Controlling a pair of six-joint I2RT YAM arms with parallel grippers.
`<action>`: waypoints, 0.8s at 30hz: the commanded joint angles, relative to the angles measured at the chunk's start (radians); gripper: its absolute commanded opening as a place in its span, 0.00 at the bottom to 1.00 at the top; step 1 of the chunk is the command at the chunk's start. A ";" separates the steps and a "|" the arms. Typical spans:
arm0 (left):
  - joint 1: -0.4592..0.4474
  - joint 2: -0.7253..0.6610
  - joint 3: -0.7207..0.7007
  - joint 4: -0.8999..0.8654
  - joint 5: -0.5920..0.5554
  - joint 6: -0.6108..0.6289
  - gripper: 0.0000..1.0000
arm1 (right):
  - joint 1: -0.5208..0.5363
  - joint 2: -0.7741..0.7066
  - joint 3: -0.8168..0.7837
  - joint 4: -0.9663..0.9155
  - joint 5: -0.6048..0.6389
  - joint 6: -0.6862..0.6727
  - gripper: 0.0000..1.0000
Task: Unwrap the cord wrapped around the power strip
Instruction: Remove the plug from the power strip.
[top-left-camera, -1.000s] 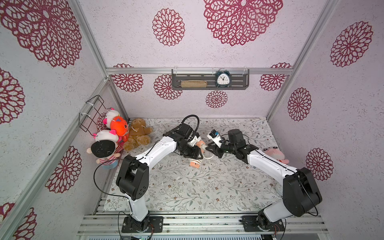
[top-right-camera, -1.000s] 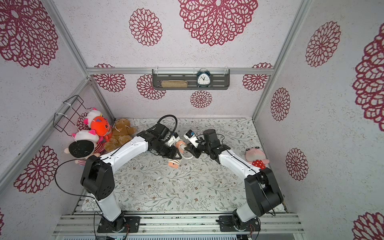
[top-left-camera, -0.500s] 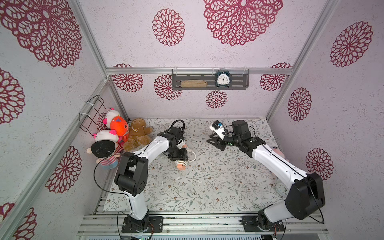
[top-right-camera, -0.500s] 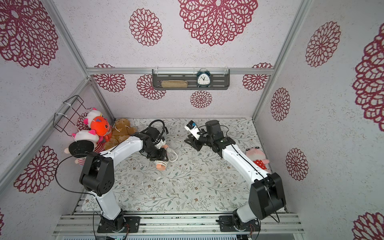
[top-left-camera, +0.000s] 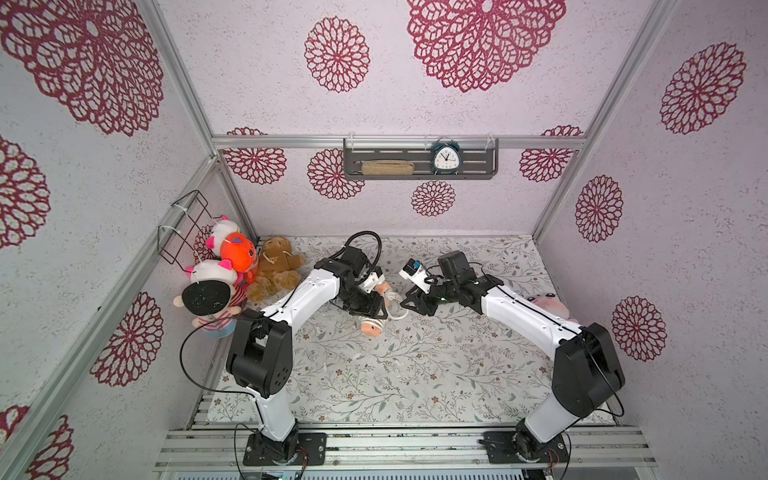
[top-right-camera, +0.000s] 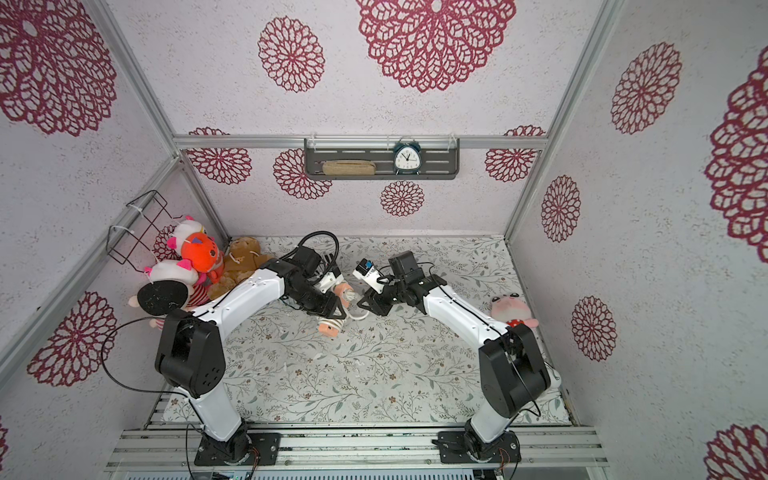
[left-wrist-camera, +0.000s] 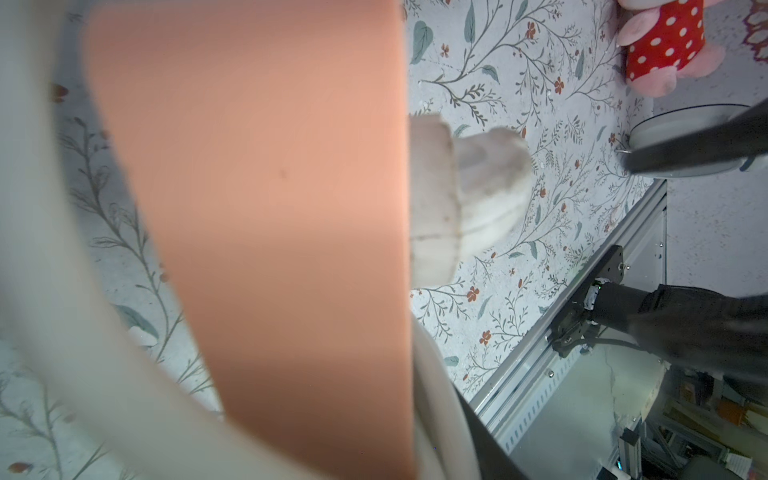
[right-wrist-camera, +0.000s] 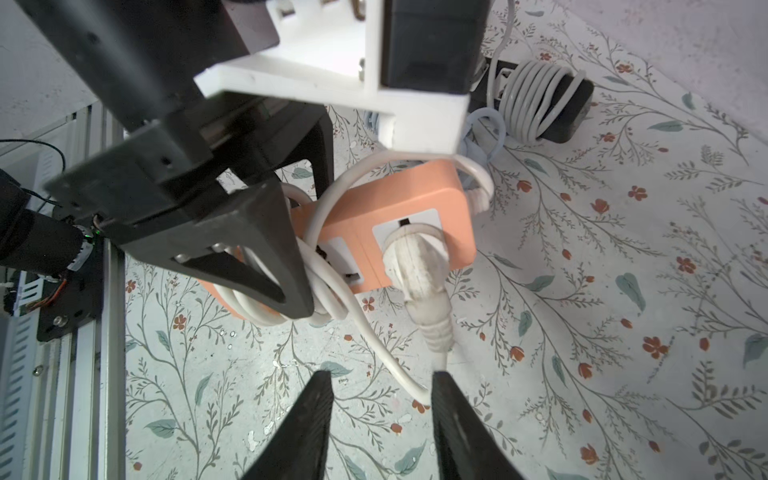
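One orange power strip (right-wrist-camera: 415, 195) wrapped in one white cord (right-wrist-camera: 326, 286); left fingers (right-wrist-camera: 249, 249) grasp it, right fingers (right-wrist-camera: 311, 432) released at three o'clock.

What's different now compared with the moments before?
The arms, apart half a second ago, came together: the left pincer brought the power strip back toward the middle, the open right pincer returned to its cord. The left grip, plush toys and clock stayed.
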 joint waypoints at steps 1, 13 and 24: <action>-0.014 -0.021 0.036 -0.008 0.046 0.054 0.00 | 0.005 0.013 0.036 0.038 0.051 0.007 0.41; -0.032 -0.036 0.044 -0.021 0.059 0.070 0.00 | 0.012 0.059 0.050 0.080 0.066 0.017 0.41; -0.032 -0.026 0.054 -0.020 0.057 0.065 0.00 | 0.037 0.090 0.068 -0.019 0.000 -0.044 0.46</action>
